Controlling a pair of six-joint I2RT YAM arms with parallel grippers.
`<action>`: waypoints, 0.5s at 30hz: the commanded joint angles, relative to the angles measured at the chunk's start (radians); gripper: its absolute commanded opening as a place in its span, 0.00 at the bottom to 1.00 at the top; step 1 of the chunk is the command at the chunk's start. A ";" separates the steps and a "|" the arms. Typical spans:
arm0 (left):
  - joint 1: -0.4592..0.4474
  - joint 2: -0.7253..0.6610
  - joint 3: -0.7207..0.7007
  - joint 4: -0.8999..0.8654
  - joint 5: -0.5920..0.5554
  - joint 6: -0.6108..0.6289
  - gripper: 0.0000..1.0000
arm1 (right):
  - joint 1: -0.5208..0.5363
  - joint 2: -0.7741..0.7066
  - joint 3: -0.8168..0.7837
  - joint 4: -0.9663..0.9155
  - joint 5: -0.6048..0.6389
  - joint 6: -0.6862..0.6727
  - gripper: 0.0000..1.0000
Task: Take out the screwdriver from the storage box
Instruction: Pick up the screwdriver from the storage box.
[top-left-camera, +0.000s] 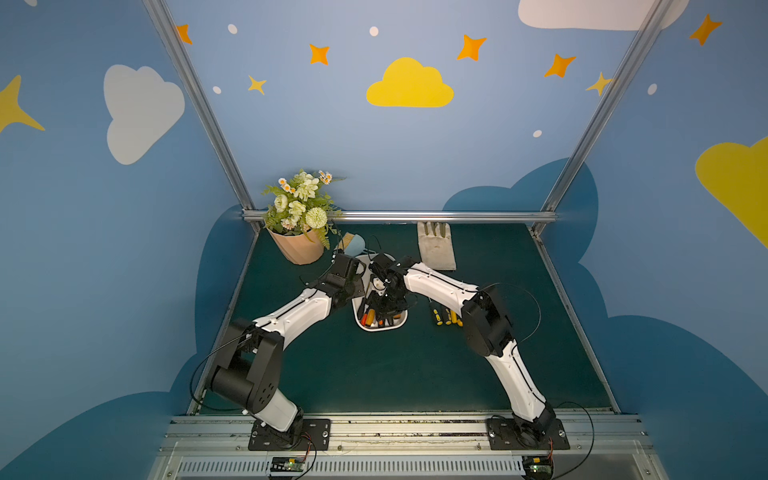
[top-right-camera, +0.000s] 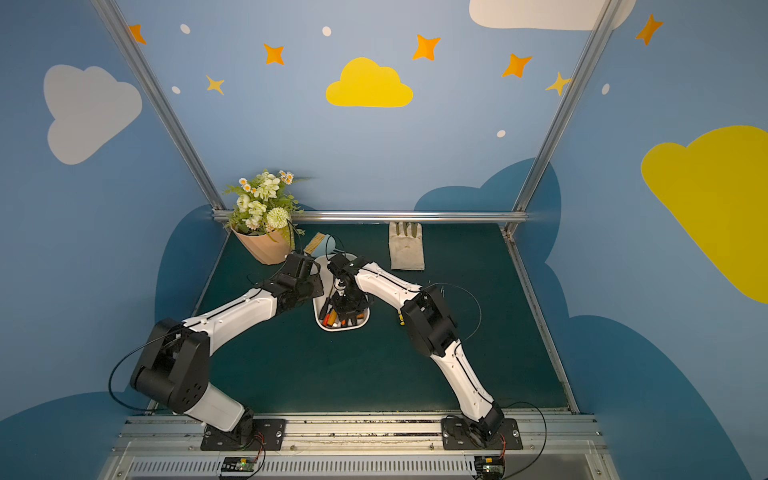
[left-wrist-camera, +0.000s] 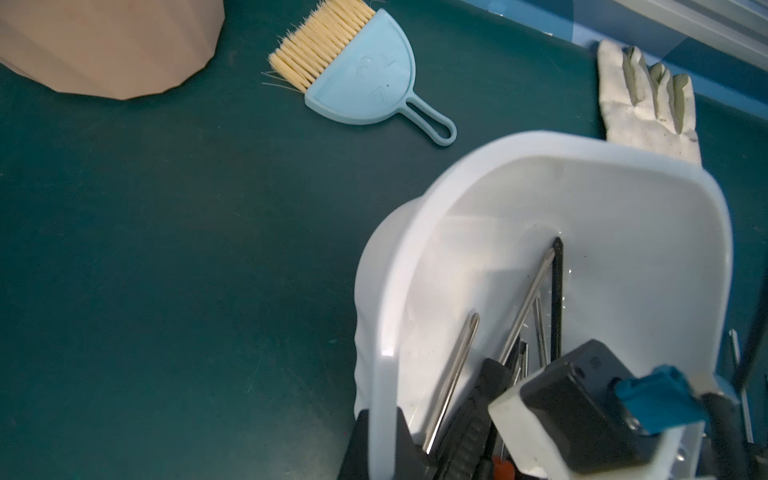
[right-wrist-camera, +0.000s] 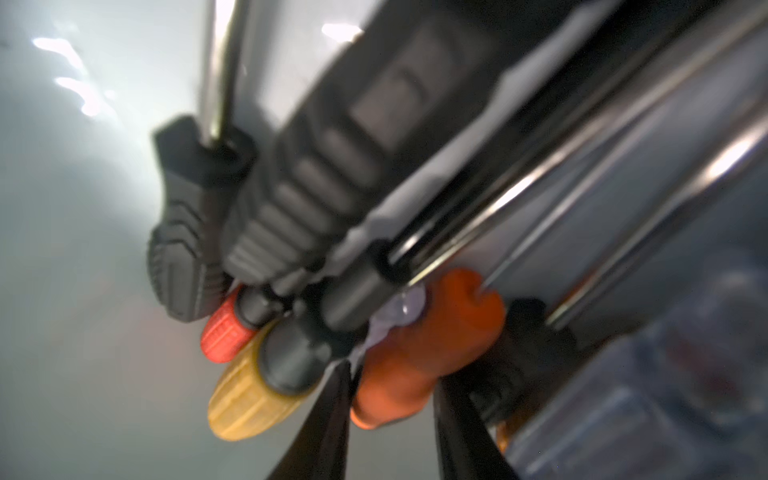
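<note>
Left tool (left-wrist-camera: 382, 440) clamps the one storage box (left-wrist-camera: 582, 187); right tool (right-wrist-camera: 392, 399) straddles one orange screwdriver (right-wrist-camera: 457, 316) (grip unclear).

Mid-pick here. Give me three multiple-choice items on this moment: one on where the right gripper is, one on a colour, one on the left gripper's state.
1. Where is the right gripper?
A. Down inside the storage box
B. Outside it, to its right
C. High above it

2. What colour is the screwdriver handle between its fingers?
A. Green
B. White
C. Orange

3. What is the left gripper doing?
A. Wide open, holding nothing
B. Shut on the storage box's rim
C. Shut on air

Answers:
1 A: both top views show it down in the storage box.
2 C: the right wrist view shows an orange handle between the two black fingers.
3 B: the left wrist view shows a finger on each side of the white rim.
</note>
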 joint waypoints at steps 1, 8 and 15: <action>0.005 -0.014 0.043 0.054 -0.014 -0.019 0.02 | 0.000 0.010 -0.089 -0.042 0.059 -0.018 0.23; 0.007 -0.011 0.047 0.047 -0.016 -0.023 0.02 | -0.006 -0.109 -0.167 0.094 -0.006 -0.013 0.05; 0.010 -0.009 0.048 0.044 -0.017 -0.024 0.02 | -0.014 -0.183 -0.145 0.101 -0.001 -0.026 0.00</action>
